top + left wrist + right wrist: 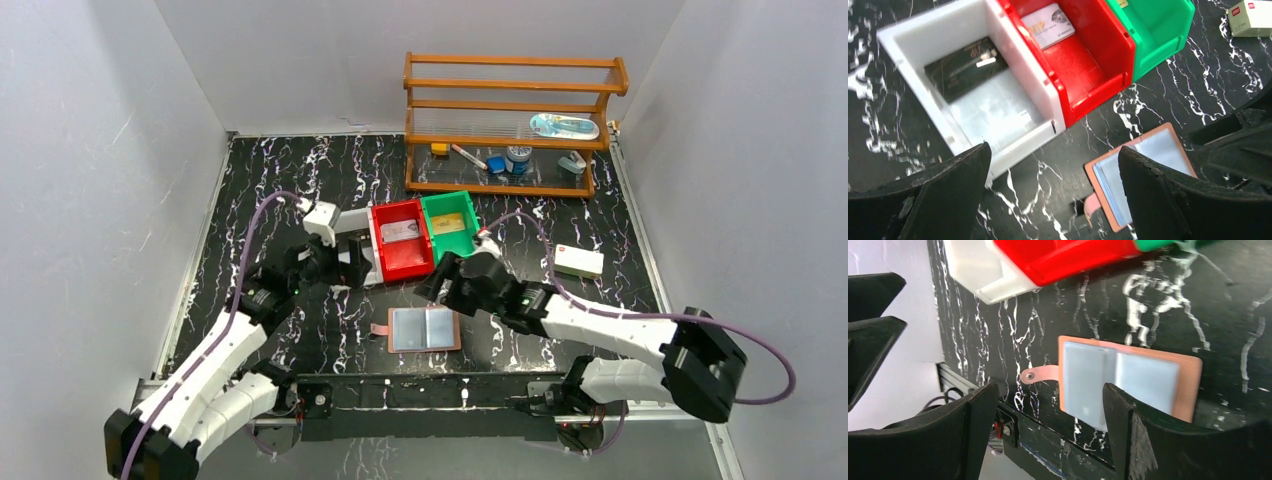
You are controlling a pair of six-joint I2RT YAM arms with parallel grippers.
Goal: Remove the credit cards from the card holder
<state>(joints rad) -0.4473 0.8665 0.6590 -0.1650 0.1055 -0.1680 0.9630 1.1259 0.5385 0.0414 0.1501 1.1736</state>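
1. The card holder (425, 329) lies open and flat on the bench (300, 170), pale pockets up, near the front edge between the two arm bases. Long axis runs left-right; strap tab (1040, 374) points to the robot's left.
2. The right tool (442, 282) is the nearer one. It hangs just behind the holder's right half, and the holder lies toward the arm bases from it. The left tool (1053, 154) sits further off, at the front lip of the white bin (998, 115), with the holder to its right.
3. Right tool: released, fingers wide, nothing between them or touching them.
4. Left tool: released, spread wide, empty.
5. Cards lie in the bins: a dark card (965, 67) in the white bin, a pale card (1048, 25) in the red bin (1083, 70), and one more in the green bin (470, 205).
6. Cannot tell whether the pockets hold any more cards.
7. Judgement: any next reach suits the right tool, coming down and toward the bases.
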